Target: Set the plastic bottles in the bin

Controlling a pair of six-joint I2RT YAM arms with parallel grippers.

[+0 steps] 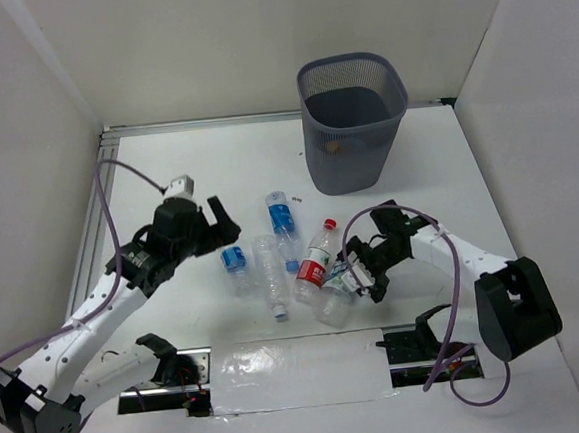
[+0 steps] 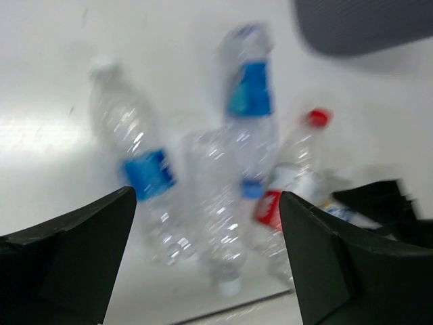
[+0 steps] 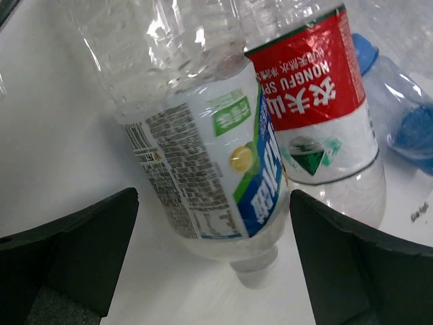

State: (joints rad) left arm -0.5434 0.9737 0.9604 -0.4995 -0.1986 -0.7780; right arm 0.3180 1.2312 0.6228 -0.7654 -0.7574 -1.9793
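Several plastic bottles lie together mid-table. They are a blue-label bottle [image 1: 282, 222] [image 2: 250, 95], a second blue-label one [image 1: 236, 264] [image 2: 145, 175], an unlabelled one [image 1: 269, 276] [image 2: 218, 217], a red-label, red-capped one [image 1: 316, 260] [image 3: 314, 115] and a green-white one [image 1: 336, 295] [image 3: 203, 162]. The dark mesh bin [image 1: 352, 121] [image 2: 365, 24] stands upright behind them. My left gripper [image 1: 223, 222] [image 2: 206, 196] hovers open to the left of the pile, holding nothing. My right gripper [image 1: 361, 271] [image 3: 213, 196] is open, and the green-white bottle's cap end lies between its fingers without being gripped.
White walls close in the table at the left, back and right. A metal rail [image 1: 94, 222] runs along the left edge. A reflective strip [image 1: 296, 361] lies between the arm bases at the near edge. The purple cables [image 1: 108, 206] loop beside each arm.
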